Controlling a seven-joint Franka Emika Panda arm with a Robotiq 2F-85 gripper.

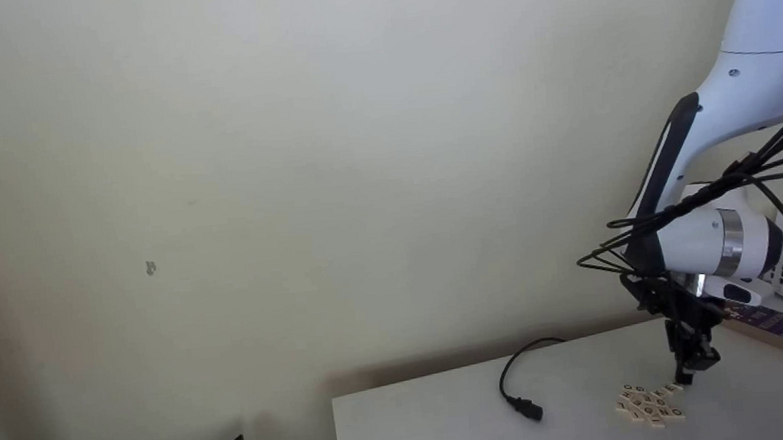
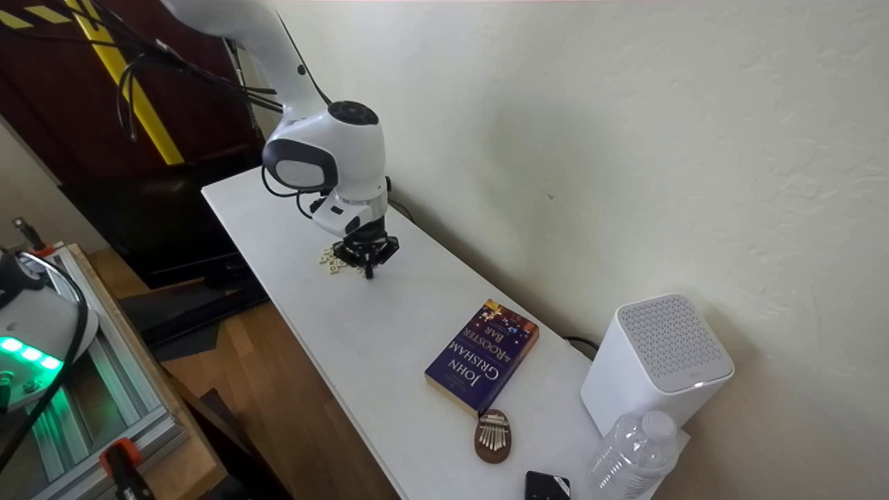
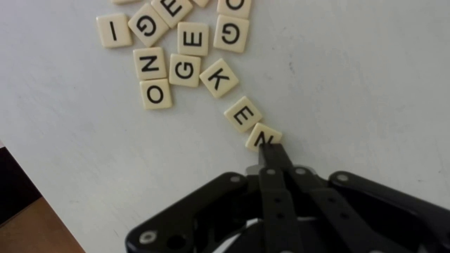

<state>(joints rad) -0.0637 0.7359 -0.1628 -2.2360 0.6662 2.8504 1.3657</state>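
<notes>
My black gripper [image 3: 272,151] is shut, with its fingertips pressed together and nothing visible between them. It points down at the white table [image 3: 116,158]. In the wrist view the fingertips cover part of a cream letter tile marked N [image 3: 261,136]; I cannot tell whether they touch it. A tile marked E [image 3: 243,114] lies against the N tile, and a K tile [image 3: 219,78] lies beyond. Several more tiles, such as an O tile [image 3: 156,93] and an I tile [image 3: 114,30], lie clustered farther up. The gripper shows low over the table in both exterior views [image 1: 684,373] [image 2: 369,267].
A blue book [image 2: 483,355] lies on the table beside a small brown kalimba [image 2: 493,436]. A white box-shaped device [image 2: 646,361], a clear bottle [image 2: 633,455] and a black item [image 2: 547,486] stand farther along. A black cable plug [image 1: 527,409] lies near the wall.
</notes>
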